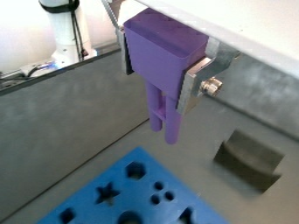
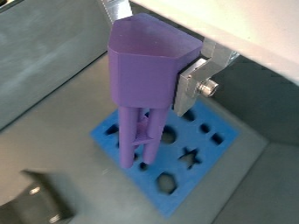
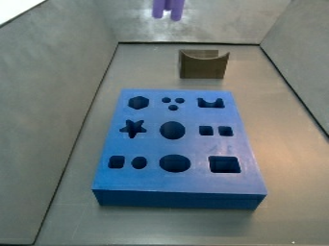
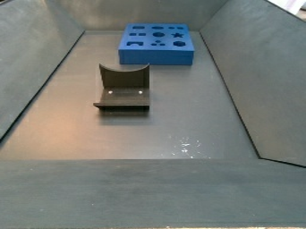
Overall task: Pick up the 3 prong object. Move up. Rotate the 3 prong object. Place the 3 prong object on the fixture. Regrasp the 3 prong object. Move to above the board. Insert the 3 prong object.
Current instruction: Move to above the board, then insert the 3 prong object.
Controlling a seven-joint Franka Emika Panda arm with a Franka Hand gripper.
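My gripper [image 1: 158,74] is shut on the 3 prong object [image 1: 163,61], a light-purple peg whose wide head sits between the silver fingers [image 1: 197,80] while its prongs hang straight down. In both wrist views it hangs high over the floor, with the blue board [image 1: 128,197] below it and the dark fixture [image 1: 247,157] off to one side. A wrist view shows the peg [image 2: 146,79] over the board [image 2: 219,142]. Only the prong tips [image 3: 167,10] show in a side view, above the fixture [image 3: 202,63] and beyond the board [image 3: 193,146].
Sloped grey walls [image 4: 42,80] ring the floor. The fixture [image 4: 122,87] stands mid-floor and the board [image 4: 156,59] lies at the far end in a side view. A white robot base with cables [image 1: 61,35] stands outside the wall.
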